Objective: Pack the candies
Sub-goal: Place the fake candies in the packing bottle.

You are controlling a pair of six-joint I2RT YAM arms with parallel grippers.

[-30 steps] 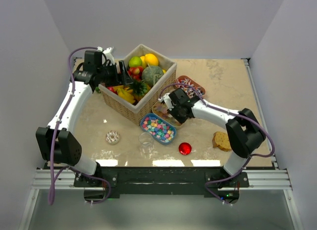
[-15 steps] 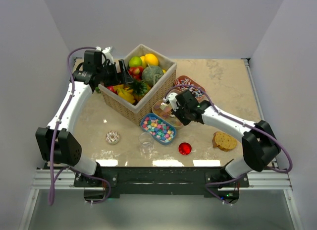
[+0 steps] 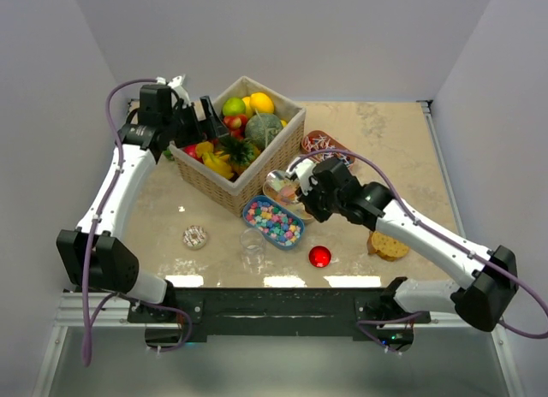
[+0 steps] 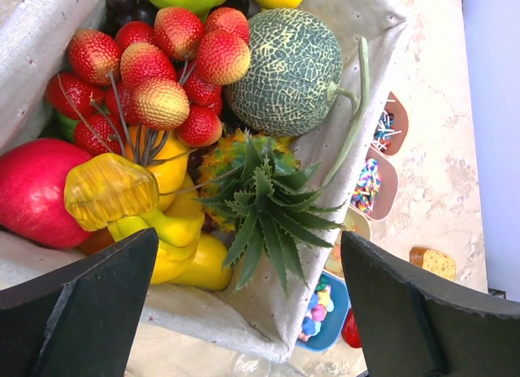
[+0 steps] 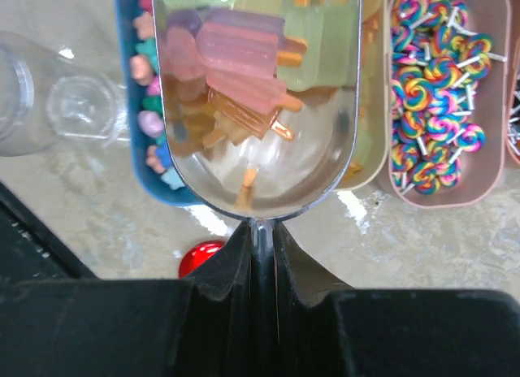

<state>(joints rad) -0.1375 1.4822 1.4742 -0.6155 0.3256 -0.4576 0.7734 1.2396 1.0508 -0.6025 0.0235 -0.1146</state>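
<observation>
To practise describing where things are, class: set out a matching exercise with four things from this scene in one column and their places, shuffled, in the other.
1 sprinkled doughnut
2 melon
3 metal scoop
4 pastel candies

A in the blue tray
B in the wicker basket
C held by the right gripper
D on the table, left of the clear cup

Pairs: 1-D, 2-B, 3-C, 4-A

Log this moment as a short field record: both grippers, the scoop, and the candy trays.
left gripper: open, above the fruit basket
right gripper: shut on the scoop handle
scoop load: pastel popsicle-shaped candies
scoop position: over the blue tray edge
blue tray: star candies
pink tray: swirl lollipops
</observation>
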